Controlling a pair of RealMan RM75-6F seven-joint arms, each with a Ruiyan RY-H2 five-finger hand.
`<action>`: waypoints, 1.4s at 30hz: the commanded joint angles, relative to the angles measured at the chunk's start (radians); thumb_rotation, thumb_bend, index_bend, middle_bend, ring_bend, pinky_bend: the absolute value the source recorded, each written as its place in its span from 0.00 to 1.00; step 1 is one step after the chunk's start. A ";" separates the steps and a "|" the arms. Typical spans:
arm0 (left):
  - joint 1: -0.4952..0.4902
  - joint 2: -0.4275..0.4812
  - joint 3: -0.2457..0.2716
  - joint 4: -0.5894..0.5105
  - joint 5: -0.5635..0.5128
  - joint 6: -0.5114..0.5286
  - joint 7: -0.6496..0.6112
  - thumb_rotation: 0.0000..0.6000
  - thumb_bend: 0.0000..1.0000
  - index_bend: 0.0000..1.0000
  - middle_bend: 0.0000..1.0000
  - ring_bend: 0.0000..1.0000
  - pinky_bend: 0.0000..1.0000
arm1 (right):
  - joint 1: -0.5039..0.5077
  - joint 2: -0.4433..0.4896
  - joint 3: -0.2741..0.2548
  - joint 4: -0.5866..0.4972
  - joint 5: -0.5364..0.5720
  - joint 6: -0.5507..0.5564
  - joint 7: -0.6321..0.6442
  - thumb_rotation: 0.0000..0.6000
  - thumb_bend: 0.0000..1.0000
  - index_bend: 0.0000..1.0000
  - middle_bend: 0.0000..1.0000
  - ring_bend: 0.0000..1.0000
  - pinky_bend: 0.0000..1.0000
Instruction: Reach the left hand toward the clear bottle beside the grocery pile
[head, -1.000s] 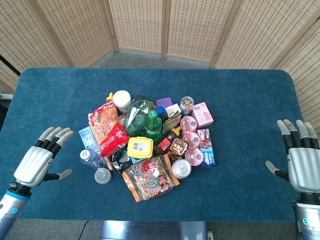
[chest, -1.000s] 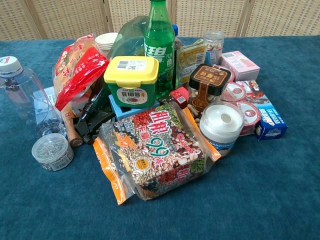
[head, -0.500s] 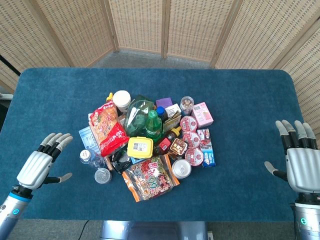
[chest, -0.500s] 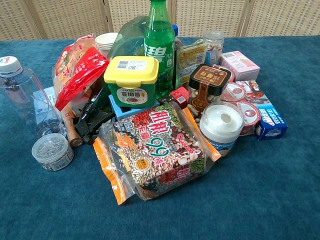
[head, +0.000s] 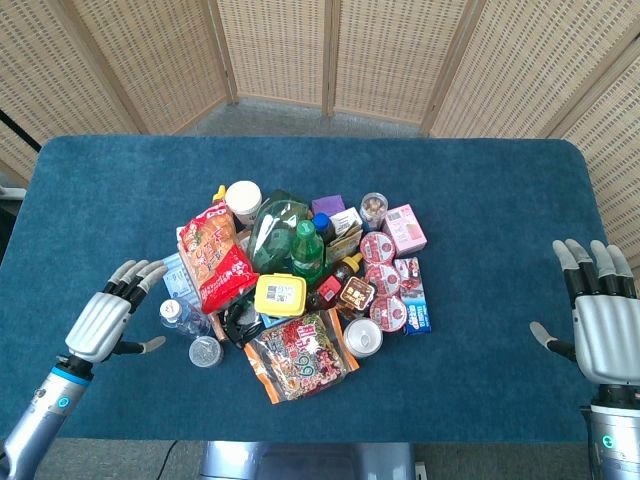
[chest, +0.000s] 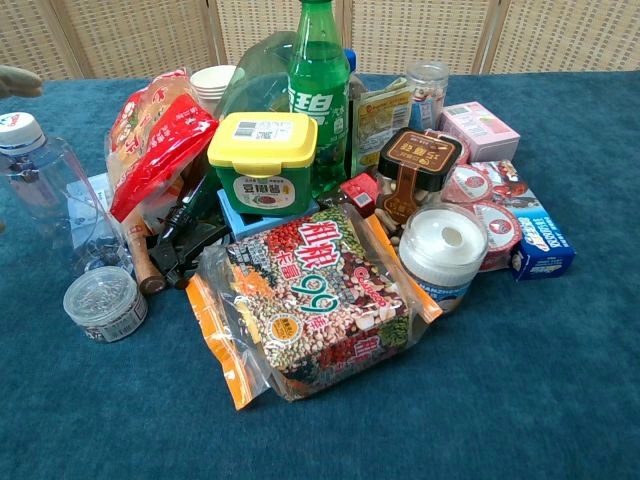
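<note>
The clear bottle (head: 182, 317) with a white cap lies at the left edge of the grocery pile; in the chest view the clear bottle (chest: 55, 205) shows at the far left. My left hand (head: 108, 318) hovers just left of it, fingers spread, holding nothing, a small gap between them. One fingertip (chest: 18, 81) of that hand pokes in at the chest view's left edge. My right hand (head: 605, 318) stays open at the table's right side, far from the pile.
The pile holds a red snack bag (head: 218, 262), a green soda bottle (head: 306, 249), a yellow-lidded tub (head: 280, 294), a bean packet (head: 300, 352) and a small clear round tin (head: 205, 351) next to the bottle. Blue cloth covers the table (head: 480, 200). Wicker screens stand behind.
My left hand has moved right and forward toward the clear bottle, and a fingertip now enters the chest view. The right hand has barely shifted.
</note>
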 joint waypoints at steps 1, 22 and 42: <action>-0.003 -0.027 -0.001 0.015 -0.022 -0.014 0.000 1.00 0.00 0.00 0.00 0.00 0.00 | 0.000 0.001 0.000 0.001 0.001 -0.001 0.001 0.98 0.00 0.00 0.00 0.00 0.00; -0.042 -0.150 -0.032 0.037 -0.069 -0.031 0.022 1.00 0.00 0.01 0.04 0.03 0.15 | 0.003 0.003 -0.002 -0.001 0.003 -0.003 0.007 0.98 0.00 0.00 0.00 0.00 0.00; -0.023 -0.206 -0.072 0.079 -0.005 0.147 0.056 1.00 0.00 0.72 0.72 0.59 0.59 | 0.001 0.011 -0.006 -0.004 -0.002 -0.006 0.019 0.98 0.00 0.00 0.00 0.00 0.00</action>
